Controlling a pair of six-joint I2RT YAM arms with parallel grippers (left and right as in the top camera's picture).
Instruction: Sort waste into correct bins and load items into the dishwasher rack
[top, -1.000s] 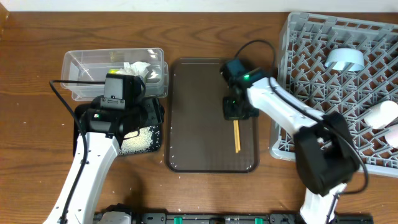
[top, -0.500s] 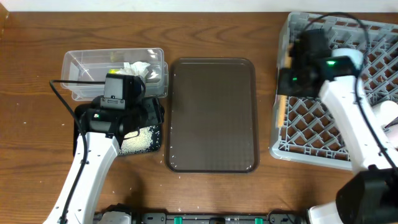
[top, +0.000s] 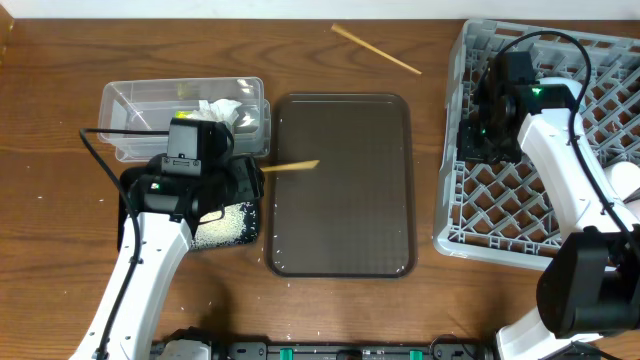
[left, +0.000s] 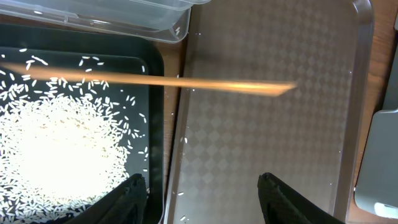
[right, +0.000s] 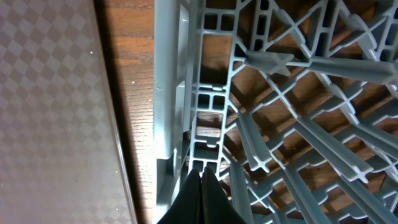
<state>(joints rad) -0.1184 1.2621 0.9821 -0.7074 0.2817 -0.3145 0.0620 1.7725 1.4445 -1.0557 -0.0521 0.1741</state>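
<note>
One wooden chopstick (top: 375, 48) lies on the bare table behind the brown serving tray (top: 340, 230). The other chopstick (top: 290, 166) shows blurred across that tray's left edge and the black tray; it also shows blurred in the left wrist view (left: 161, 81). My right gripper (top: 485, 125) is shut and empty over the left rim of the grey dishwasher rack (top: 470, 235), as the right wrist view (right: 202, 177) shows. My left gripper (left: 202, 186) is open and empty over the edge between the black tray (left: 158, 137) with rice (left: 56, 149) and the brown tray.
The clear tub (top: 140, 105) at the back left holds the white tissue (top: 222, 110). A pale blue cup (top: 555, 95) lies in the rack, with pale items (top: 615, 185) at its right edge. The bowls are out of view.
My right gripper left the brown tray with the chopsticks and went to the rack's left rim. The chopsticks are out of it: one on the table behind, one by the tray's left edge.
</note>
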